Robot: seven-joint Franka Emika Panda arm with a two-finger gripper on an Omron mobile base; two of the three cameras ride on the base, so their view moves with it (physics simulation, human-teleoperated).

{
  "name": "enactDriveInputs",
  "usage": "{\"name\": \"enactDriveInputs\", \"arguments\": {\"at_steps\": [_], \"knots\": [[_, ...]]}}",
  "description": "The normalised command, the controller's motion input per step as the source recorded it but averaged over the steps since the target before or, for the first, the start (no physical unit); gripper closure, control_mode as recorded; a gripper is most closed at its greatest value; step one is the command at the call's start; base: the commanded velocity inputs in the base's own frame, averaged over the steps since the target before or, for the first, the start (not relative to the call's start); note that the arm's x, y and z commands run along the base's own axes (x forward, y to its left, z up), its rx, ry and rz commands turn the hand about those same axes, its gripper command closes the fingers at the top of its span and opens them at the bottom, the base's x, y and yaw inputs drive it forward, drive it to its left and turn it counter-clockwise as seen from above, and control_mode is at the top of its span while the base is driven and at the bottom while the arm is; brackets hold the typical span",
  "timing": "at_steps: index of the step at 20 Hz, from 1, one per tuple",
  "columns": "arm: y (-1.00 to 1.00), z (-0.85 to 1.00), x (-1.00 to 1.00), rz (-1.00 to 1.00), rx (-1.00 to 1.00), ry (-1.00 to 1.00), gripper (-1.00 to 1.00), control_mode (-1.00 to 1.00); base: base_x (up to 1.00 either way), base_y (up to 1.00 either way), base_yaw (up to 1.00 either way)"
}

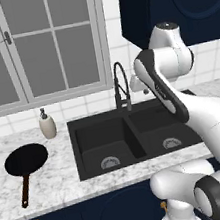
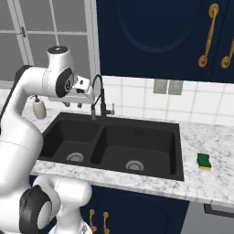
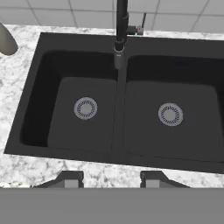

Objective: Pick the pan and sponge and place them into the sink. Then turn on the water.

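Observation:
The black pan (image 1: pixel 26 160) lies on the marble counter left of the sink, with its reddish-brown handle pointing toward the counter's front edge. The yellow and green sponge (image 2: pixel 204 161) rests on the counter to the right of the sink. Both basins of the black sink (image 1: pixel 75 133) (image 2: pixel 179 151) (image 3: pixel 30 109) hold nothing but their grey drains. My gripper (image 1: pixel 144 91) (image 2: pixel 74 105) (image 3: pixel 111 179) hovers above the sink beside the faucet, open, with nothing between its fingers. The water is out of view: no stream leaves the faucet (image 1: pixel 121 87) (image 2: pixel 98 98) (image 3: pixel 121 30).
A beige soap dispenser (image 1: pixel 47 125) (image 2: pixel 39 108) (image 3: pixel 6 41) stands on the counter at the back left of the sink. A window is behind the counter on the left, and dark blue cabinets hang above on the right.

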Motion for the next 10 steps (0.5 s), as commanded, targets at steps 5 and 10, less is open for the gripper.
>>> {"name": "enactDriveInputs", "arguments": {"at_steps": [5,10], "knots": [[0.63,-0.14,-0.09,0.00,0.00,0.03,-1.00,-1.00,0.00,0.00,0.00],[1.00,0.00,-0.34,0.00,0.00,0.12,-1.00,-1.00,0.00,0.00,0.00]]}}
